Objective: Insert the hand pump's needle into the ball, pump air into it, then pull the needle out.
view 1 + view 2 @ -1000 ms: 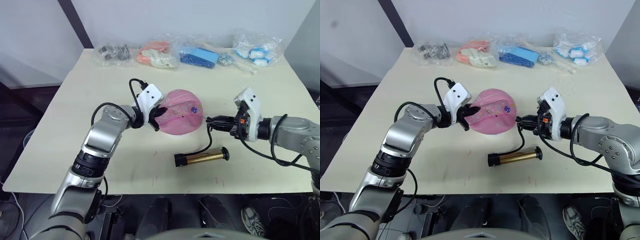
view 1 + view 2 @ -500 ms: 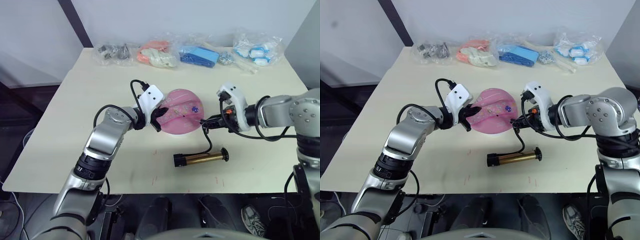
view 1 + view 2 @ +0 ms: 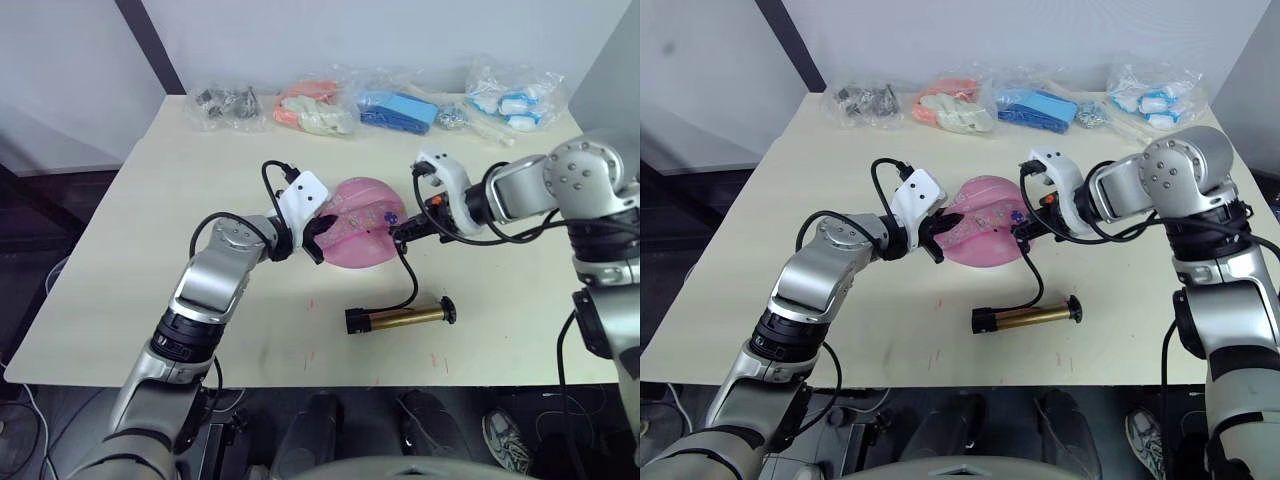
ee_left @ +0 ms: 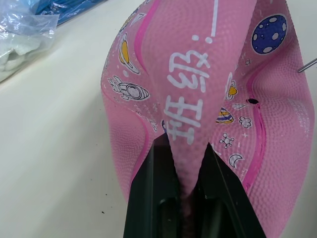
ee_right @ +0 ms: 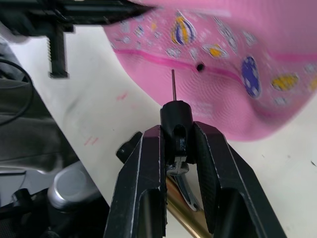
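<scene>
The pink ball [image 3: 360, 222] lies saggy and dented at the table's middle. My left gripper [image 3: 318, 238] is shut on a raised fold of the ball [image 4: 188, 124] at its left side. My right gripper [image 3: 403, 233] is at the ball's right side, shut on the black fitting [image 5: 174, 116] of the needle [image 5: 173, 84]. The needle's tip is just short of the ball's skin, a little beside the small valve hole [image 5: 200, 66]. The gold hand pump [image 3: 400, 318] lies on the table in front of the ball. Its thin black hose [image 3: 410, 285] curves up to the fitting.
Several plastic bags of small items [image 3: 400, 108] line the table's far edge. The table's front edge [image 3: 330, 380] runs close below the pump. Bare tabletop [image 3: 520, 290] spreads right and left of the ball.
My right gripper has moved left with the needle fitting, from just off the ball's right edge to over that edge. The left gripper keeps its hold on the ball.
</scene>
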Robot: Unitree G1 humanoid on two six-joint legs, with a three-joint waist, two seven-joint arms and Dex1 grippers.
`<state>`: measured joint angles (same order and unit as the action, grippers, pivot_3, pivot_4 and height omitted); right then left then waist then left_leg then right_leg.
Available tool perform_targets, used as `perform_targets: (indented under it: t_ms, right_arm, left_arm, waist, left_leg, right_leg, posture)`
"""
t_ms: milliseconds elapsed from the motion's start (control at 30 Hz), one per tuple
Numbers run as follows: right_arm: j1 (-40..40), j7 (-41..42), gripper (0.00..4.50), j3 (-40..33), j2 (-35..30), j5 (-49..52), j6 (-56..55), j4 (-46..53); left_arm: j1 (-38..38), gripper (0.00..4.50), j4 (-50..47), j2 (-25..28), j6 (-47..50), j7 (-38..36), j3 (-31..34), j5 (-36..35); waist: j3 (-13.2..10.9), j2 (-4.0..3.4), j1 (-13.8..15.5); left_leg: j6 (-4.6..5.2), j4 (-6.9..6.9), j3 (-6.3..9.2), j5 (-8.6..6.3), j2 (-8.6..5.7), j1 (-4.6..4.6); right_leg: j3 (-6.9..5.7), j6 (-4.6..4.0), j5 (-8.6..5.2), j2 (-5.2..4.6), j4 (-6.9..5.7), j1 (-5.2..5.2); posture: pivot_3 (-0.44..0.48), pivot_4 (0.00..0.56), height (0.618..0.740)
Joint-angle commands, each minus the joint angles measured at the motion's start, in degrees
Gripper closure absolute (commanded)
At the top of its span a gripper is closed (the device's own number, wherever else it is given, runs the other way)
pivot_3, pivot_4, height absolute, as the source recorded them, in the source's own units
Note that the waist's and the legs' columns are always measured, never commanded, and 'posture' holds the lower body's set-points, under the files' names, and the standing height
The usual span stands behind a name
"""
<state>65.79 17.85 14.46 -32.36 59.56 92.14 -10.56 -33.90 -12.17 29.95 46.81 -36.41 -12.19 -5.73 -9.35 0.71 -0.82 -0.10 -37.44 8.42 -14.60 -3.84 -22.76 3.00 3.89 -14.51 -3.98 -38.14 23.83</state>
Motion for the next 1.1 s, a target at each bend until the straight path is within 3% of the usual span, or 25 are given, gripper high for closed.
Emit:
perform_targets:
  t_ms: [33, 467, 1100]
  right_arm:
    - [2.11, -0.3, 4.21, 1.74, 0.19, 1.94, 0.36, -2.11]
    - [4.72, -4.49, 4.21, 1.27, 3.68, 1.55, 0.36, -9.11]
    - [3.63, -5.32, 4.21, -0.63, 5.22, -1.93, 0.36, -9.77]
  left_arm:
    - [-0.22, 4.44, -0.89, -0.38, -0.94, 0.42, -0.28, 0.32]
    - [0.19, 4.44, -1.51, -0.53, -0.39, 0.7, -0.19, 0.15]
    - [0.31, 4.44, -1.61, -0.45, -0.16, 0.57, -0.13, -0.01]
  waist:
    - [0.0, 0.0, 0.03]
    - [0.0, -0.01, -0.08]
    - [0.01, -0.02, -0.15]
  left_leg:
    - [0.0, 0.0, 0.01, 0.0, 0.0, 0.0]
    - [0.0, 0.0, 0.01, 0.0, -0.01, -0.01]
    - [0.0, 0.0, 0.0, 0.0, -0.01, -0.01]
  right_leg:
    - [0.0, 0.0, 0.0, 0.0, 0.0, 0.0]
    - [0.0, 0.0, 0.0, 0.0, -0.01, 0.02]
    - [0.0, 0.0, 0.0, 0.01, -0.03, 0.03]
  posture:
    - [0.0, 0.15, 0.736]
    - [0.0, 0.15, 0.736]
    - [0.0, 0.15, 0.736]
